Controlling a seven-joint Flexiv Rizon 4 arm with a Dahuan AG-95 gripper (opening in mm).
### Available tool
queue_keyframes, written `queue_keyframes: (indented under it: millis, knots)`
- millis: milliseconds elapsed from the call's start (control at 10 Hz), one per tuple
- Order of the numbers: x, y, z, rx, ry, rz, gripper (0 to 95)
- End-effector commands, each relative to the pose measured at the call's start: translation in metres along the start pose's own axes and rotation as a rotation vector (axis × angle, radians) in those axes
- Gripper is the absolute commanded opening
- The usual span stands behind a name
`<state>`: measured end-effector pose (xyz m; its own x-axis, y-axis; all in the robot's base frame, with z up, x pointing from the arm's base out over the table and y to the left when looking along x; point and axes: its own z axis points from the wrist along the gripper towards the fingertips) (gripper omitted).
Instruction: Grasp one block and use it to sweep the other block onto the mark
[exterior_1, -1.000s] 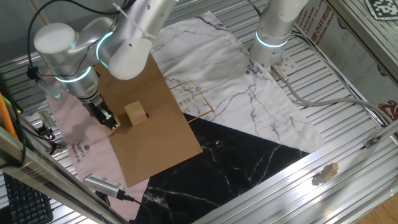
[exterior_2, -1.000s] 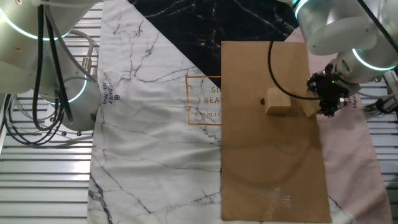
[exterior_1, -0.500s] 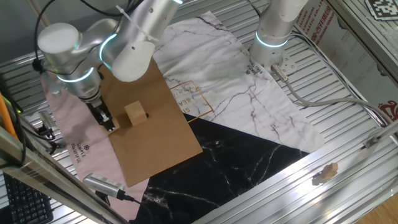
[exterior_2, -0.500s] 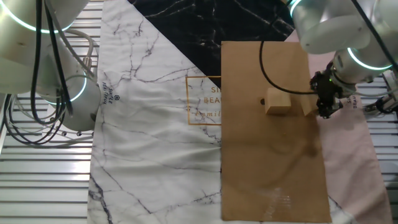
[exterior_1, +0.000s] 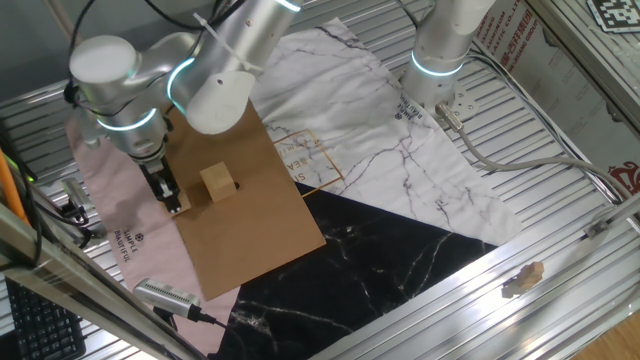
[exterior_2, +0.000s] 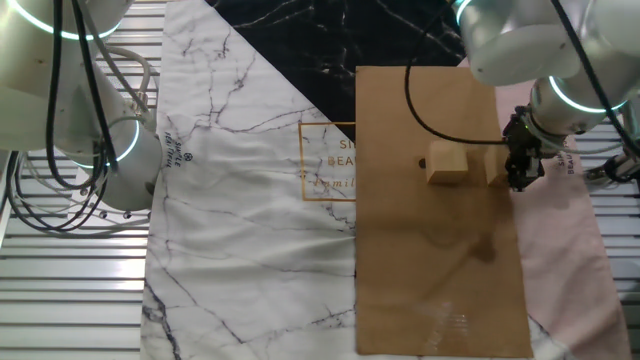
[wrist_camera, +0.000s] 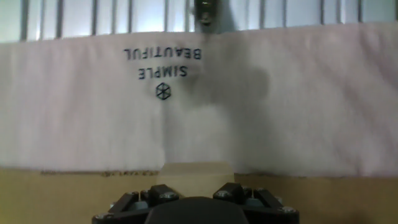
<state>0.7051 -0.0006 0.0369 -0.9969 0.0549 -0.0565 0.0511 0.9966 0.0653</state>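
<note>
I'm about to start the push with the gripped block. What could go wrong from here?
1. Overshoot: the loose block already sits right beside the mark, so a long stroke would likely carry it past the dot.
2. Snagging: the end effector holds the gripped block at the seam between the brown sheet and the pink sheet; going too low could catch that edge.
3. An off-centre contact may spin the loose block aside.

matt brown cardboard sheet (exterior_2: 440, 230), pale bare-wood block (exterior_2: 446, 163) on it. pink cloth (wrist_camera: 261, 106) soft and matt, marble-print sheet (exterior_2: 240, 200) smooth. worktop (exterior_1: 560, 120) ribbed shiny metal.
</note>
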Motion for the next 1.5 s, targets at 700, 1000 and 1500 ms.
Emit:
queue_keyframes:
  millis: [700, 1000, 1500]
  knots:
    - [0.001, 0.013, 0.005, 0.005, 0.017, 0.070, 0.0]
    - [0.002, 0.013, 0.004, 0.022, 0.031, 0.060, 0.0]
    - [0.007, 0.013, 0.000, 0.034, 0.061, 0.060, 0.0]
